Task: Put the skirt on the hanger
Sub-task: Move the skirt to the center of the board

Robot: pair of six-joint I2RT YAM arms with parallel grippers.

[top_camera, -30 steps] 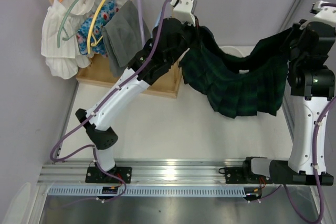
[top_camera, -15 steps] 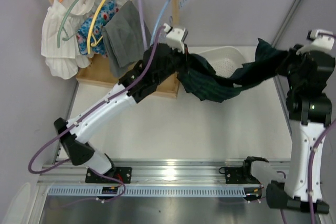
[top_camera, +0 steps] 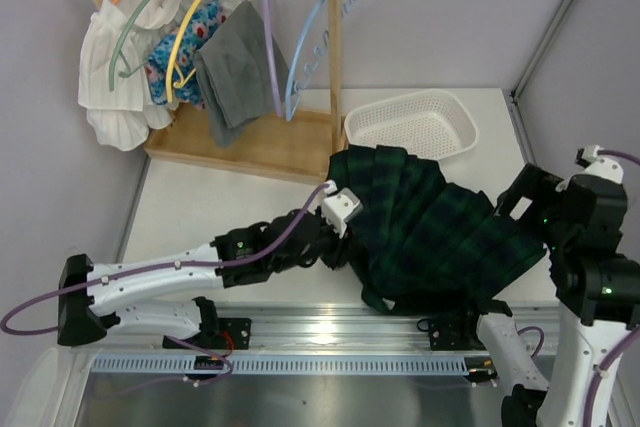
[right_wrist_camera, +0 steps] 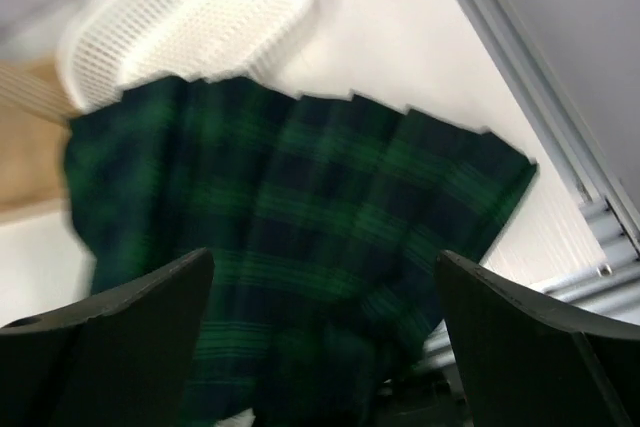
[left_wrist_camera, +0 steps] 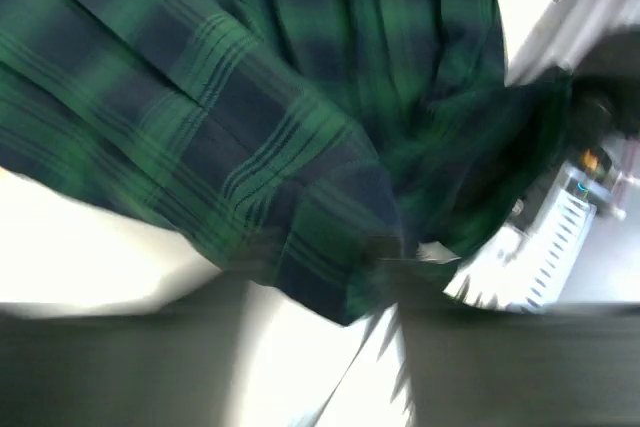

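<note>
Skirt (top_camera: 430, 227) of dark green and navy plaid lies spread flat on the white worktop (top_camera: 240, 202), on the near side of the white basket (top_camera: 412, 122), with its pleats fanned out towards the basket. Its far edge comes close up to the basket's near rim; whether the two touch cannot be told. Its near edge reaches the metal rail at the front of the worktop.

To the left of the basket stands a wooden rack (top_camera: 335, 57). On its rail hangs a light blue hanger (top_camera: 305, 52), bare, on the side nearest the basket. Farther from the basket on the same rail hang a grey garment (top_camera: 235, 67), a floral one (top_camera: 195, 42) and a white one (top_camera: 115, 82) on other hangers.

The left arm stretches low across the worktop, and the left claw (left_wrist_camera: 322, 347) sits at the skirt's left border, on the near left of the basket. Its wrist view is blurred, full of plaid cloth, and I cannot tell whether the fingers grip the fabric or stand apart from it.

The right claw (right_wrist_camera: 322, 277) hangs above the skirt's right part, on the near right of the basket, its fingers spread wide with nothing between them and the cloth lying loose below
</note>
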